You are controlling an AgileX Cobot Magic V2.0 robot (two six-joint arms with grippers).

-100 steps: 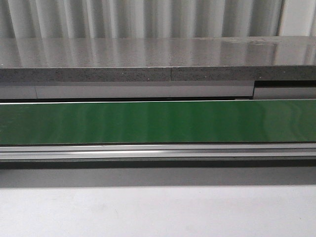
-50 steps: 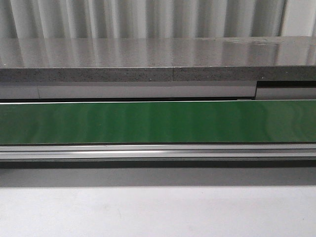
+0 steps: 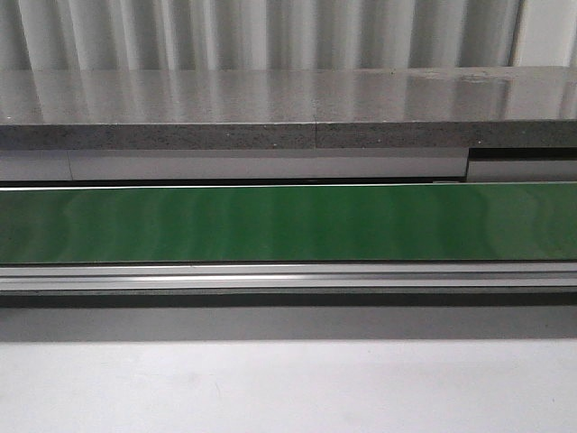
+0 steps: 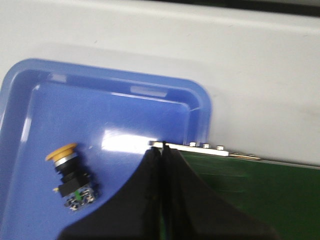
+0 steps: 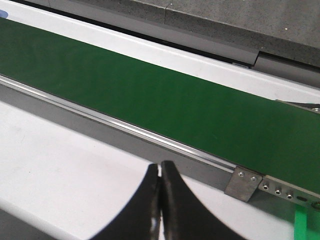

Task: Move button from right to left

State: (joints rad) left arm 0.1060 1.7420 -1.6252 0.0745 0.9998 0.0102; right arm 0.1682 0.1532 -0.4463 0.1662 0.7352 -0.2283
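The button (image 4: 70, 175), with its yellow mushroom head, black collar and clear-and-blue block, lies on its side in a blue tray (image 4: 110, 100) in the left wrist view. My left gripper (image 4: 161, 150) is shut and empty, its tips over the tray beside the end of the green belt (image 4: 250, 185), well apart from the button. My right gripper (image 5: 160, 167) is shut and empty above the white table, near the belt's frame. Neither gripper nor the button shows in the front view.
A green conveyor belt (image 3: 288, 223) runs across the front view, with an aluminium rail (image 3: 288, 275) in front and a grey stone ledge (image 3: 288, 108) behind. White table surface (image 3: 288, 388) lies in front. A metal end bracket (image 5: 243, 184) sits at the belt's end.
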